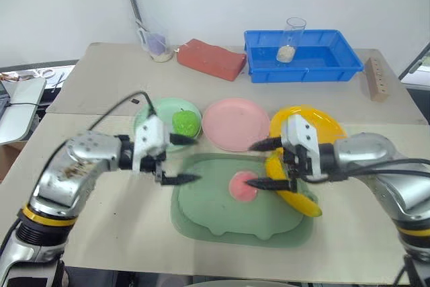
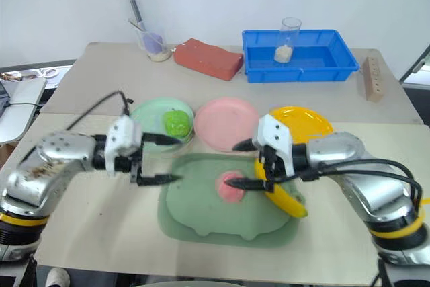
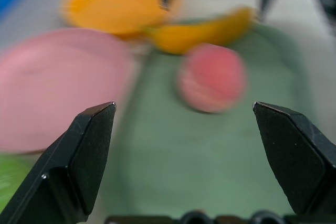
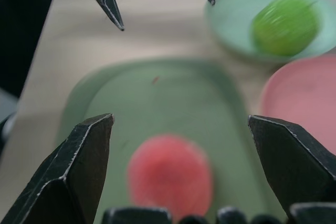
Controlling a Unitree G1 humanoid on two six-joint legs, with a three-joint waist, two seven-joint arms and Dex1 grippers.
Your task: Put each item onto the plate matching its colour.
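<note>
Apple (image 1: 186,122) sits on green plate (image 1: 151,113). Peach (image 1: 242,186) and banana (image 1: 295,196) remain on tray (image 1: 201,210). Both grippers, left (image 1: 183,159) and right (image 1: 261,164), empty, jaws wide.

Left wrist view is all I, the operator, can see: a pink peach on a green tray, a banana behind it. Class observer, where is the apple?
Observer: The green apple lies on the mint green plate.
Operator: Is anything on the pink plate?
Observer: No, the pink plate is bare.
Operator: What is behind the plates?
Observer: A blue bin holding a clear cup, beside a red brick-shaped block.
</note>
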